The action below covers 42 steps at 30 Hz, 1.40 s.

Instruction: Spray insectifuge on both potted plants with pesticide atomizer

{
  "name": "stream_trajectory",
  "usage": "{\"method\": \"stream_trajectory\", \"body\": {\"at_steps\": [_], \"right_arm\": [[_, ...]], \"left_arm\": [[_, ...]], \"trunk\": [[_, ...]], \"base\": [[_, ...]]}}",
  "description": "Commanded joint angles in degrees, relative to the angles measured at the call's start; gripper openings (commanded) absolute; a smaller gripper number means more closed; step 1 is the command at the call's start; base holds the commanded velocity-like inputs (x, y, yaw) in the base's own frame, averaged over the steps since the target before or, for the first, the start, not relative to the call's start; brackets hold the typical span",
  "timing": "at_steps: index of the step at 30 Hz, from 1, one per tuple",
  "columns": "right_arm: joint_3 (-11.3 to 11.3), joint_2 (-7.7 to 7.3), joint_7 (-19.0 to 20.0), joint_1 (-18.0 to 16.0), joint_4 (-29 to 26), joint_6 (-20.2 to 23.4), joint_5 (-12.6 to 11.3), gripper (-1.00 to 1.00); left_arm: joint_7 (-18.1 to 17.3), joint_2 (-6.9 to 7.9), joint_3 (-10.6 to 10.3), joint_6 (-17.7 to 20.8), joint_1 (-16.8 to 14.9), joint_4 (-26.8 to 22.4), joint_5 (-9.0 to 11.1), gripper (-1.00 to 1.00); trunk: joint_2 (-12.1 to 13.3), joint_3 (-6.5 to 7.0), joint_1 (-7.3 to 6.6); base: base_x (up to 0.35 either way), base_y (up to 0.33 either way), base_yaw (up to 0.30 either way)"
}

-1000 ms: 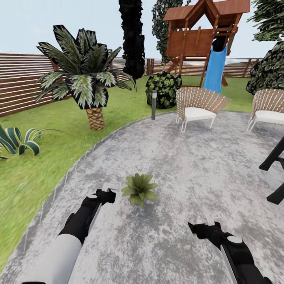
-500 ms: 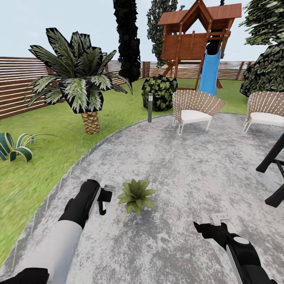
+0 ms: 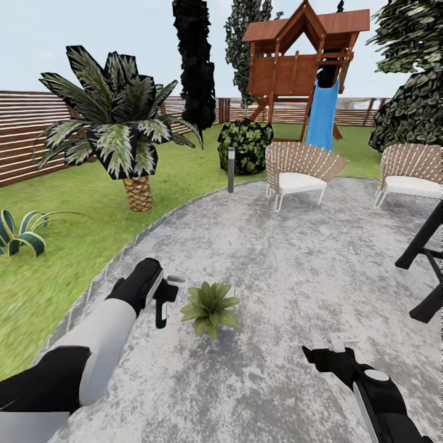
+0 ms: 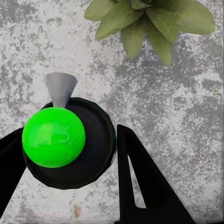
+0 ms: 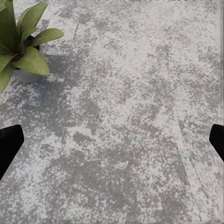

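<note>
Whole scene slid slightly since a second ago as the camera moved, with the paved patio (image 3: 277,258) still underfoot. Left gripper (image 3: 161,301) now raised and tipped, clamped on the pesticide atomizer (image 4: 70,142), its nozzle aimed at the potted plant (image 3: 209,306) just beside it. Right gripper (image 3: 326,354) spread wide and empty; plant's pot hidden under leaves from the head camera.

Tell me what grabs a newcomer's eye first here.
The left gripper holds the spray bottle beside a small potted plant on the grey patio. Behind, a wooden playhouse with a blue slide rises over two wicker chairs.
</note>
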Motion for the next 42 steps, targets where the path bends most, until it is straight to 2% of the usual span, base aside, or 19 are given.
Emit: {"method": "stream_trajectory", "body": {"at_steps": [1, 6, 16, 27, 37, 42], "right_arm": [[-0.06, 0.01, 0.51, -0.03, -0.07, 0.21, 0.61, 1.0], [-0.05, 0.01, 0.51, 0.0, -0.07, 0.21, 0.61, 1.0], [-0.03, 0.01, 0.51, -0.03, -0.01, 0.21, 0.61, 1.0], [-0.05, 0.01, 0.51, -0.02, -0.07, 0.21, 0.61, 1.0], [-0.04, 0.01, 0.51, -0.01, -0.05, 0.21, 0.61, 1.0], [-0.04, 0.01, 0.51, 0.01, -0.02, 0.21, 0.61, 1.0]], "left_arm": [[-0.55, -0.01, 0.05, 0.2, -1.11, 1.52, -0.63, -1.0], [-0.56, -0.08, 0.09, 0.2, -4.73, 6.64, -0.65, -1.0], [-0.56, -0.1, 0.07, 0.2, -5.46, 13.38, -0.65, -1.0], [-0.56, -0.1, 0.21, 0.13, -5.34, 13.72, -0.65, -1.0], [-0.56, 0.05, 0.35, 0.11, -5.25, 13.72, -0.65, -1.0], [-0.56, 0.08, 0.29, 0.11, -5.22, 13.72, -0.65, -1.0]], "trunk": [[-0.03, 0.03, 0.0], [-0.03, 0.42, 0.0], [-0.03, 1.15, 0.0], [-0.03, 1.26, 0.0], [-0.03, 2.09, 0.0], [-0.03, 2.29, 0.0]], "base": [[0.004, 0.0, -0.115], [0.001, 0.0, -0.118], [0.0, 0.0, -0.114], [0.244, 0.0, -0.009], [0.321, 0.0, 0.0], [0.124, 0.0, 0.0]]}}
